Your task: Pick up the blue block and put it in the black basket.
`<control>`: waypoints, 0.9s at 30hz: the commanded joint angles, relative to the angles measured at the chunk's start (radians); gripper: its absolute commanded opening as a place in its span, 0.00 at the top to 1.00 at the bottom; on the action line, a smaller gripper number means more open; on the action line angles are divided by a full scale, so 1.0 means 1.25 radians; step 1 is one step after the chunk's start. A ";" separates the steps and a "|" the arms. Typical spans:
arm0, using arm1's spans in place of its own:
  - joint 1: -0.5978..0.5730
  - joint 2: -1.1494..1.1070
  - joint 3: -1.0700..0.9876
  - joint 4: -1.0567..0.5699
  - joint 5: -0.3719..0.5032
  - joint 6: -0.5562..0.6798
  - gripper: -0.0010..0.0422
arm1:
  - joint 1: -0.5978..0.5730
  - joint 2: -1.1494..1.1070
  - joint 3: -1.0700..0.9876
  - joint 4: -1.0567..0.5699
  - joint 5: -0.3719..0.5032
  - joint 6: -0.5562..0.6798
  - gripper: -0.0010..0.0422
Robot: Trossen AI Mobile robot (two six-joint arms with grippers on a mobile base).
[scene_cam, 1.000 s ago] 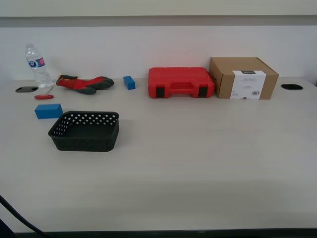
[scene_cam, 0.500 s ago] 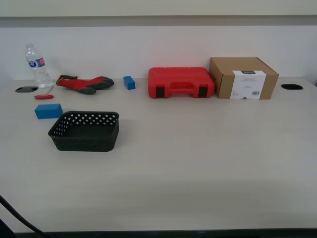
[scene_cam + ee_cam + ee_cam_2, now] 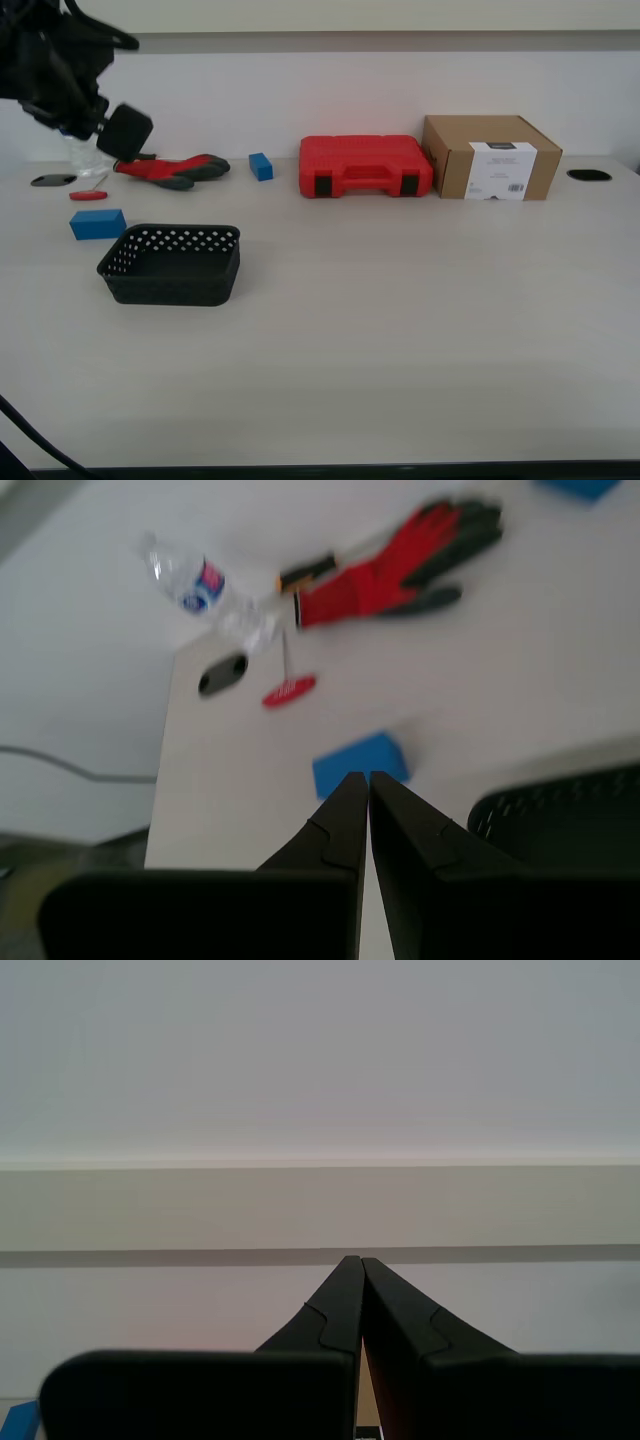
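Bright blue rectangular brick-shaped block (image 3: 98, 224) flat on the pale tabletop (image 3: 400, 320), just beside the shallow perforated black plastic basket (image 3: 172, 264), toward the exterior view's left. First gripper (image 3: 369, 778) above it, jaws pressed closed, empty. Second gripper (image 3: 361, 1261) closed too, facing a blank wall.

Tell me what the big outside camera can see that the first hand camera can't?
Only the exterior view shows the red plastic case and the brown cardboard box.

Only the first wrist view shows my first gripper up close, jaws pressed together, and the clear water bottle in plain sight.

Both show the bright blue rectangular block, the red and black glove, the small red-handled tool and the black perforated basket.
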 commanded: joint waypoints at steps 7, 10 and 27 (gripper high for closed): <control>0.000 0.000 0.001 0.002 0.000 0.000 0.98 | 0.005 0.083 0.042 -0.051 -0.124 0.147 0.98; 0.000 0.000 0.001 0.002 0.000 0.000 0.98 | 0.021 0.083 0.055 -0.056 -0.152 0.162 0.98; 0.001 0.000 0.001 0.002 0.000 0.000 0.98 | 0.217 0.089 0.167 -0.313 0.023 0.373 0.98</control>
